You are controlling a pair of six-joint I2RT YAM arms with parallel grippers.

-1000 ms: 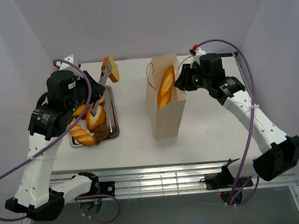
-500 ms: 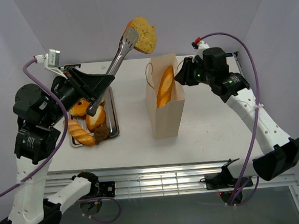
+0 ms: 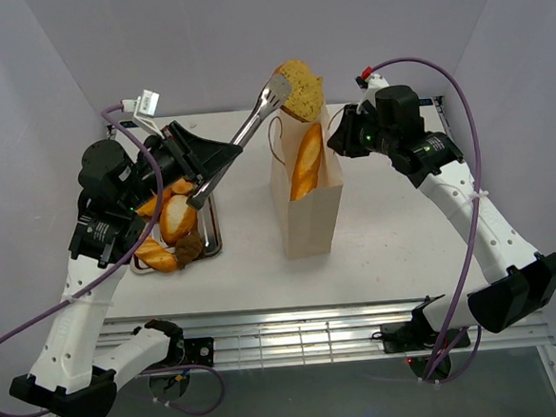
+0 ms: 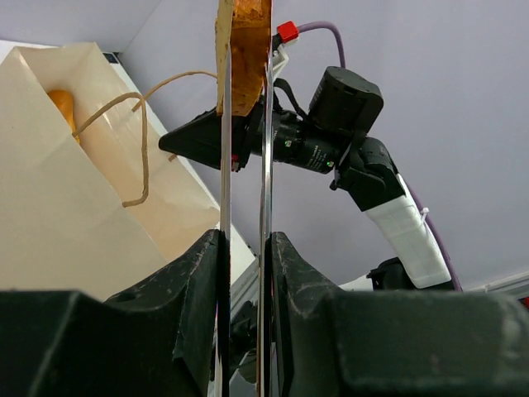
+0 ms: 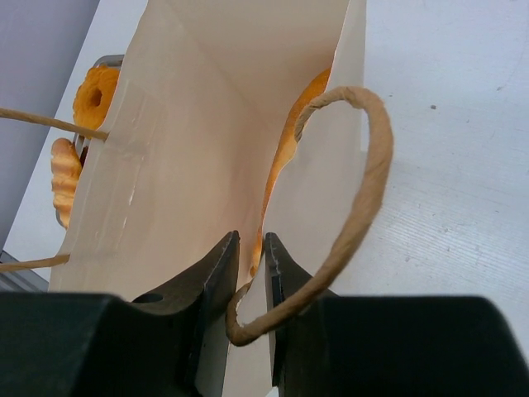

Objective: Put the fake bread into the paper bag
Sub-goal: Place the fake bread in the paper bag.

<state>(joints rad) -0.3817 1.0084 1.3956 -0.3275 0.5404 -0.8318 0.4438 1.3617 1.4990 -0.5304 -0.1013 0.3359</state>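
My left gripper (image 3: pixel 199 173) is shut on the silver tongs (image 3: pixel 244 134). The tongs pinch a piece of fake bread (image 3: pixel 299 90), held high over the far end of the paper bag's mouth. In the left wrist view the tong arms (image 4: pixel 225 165) run up between my fingers (image 4: pixel 198 281) to that bread piece (image 4: pixel 245 50). The cream paper bag (image 3: pixel 309 216) stands upright mid-table with a baguette (image 3: pixel 305 161) leaning inside. My right gripper (image 3: pixel 337 145) is shut on the bag's right wall (image 5: pixel 331 124) at its rim (image 5: pixel 250 248), beside the cord handle (image 5: pixel 364 182). The baguette (image 5: pixel 291 145) shows inside the bag in this view too.
A steel tray (image 3: pixel 211 234) left of the bag holds several more bread pieces (image 3: pixel 176 218). In the right wrist view a ring donut (image 5: pixel 95 95) and a roll (image 5: pixel 64 178) show on it beyond the bag. Grey walls close in the table's back and sides.
My left arm has swung the tongs and bread piece up from beside the tray, then right, to over the bag's mouth. The right gripper has stayed on the bag.
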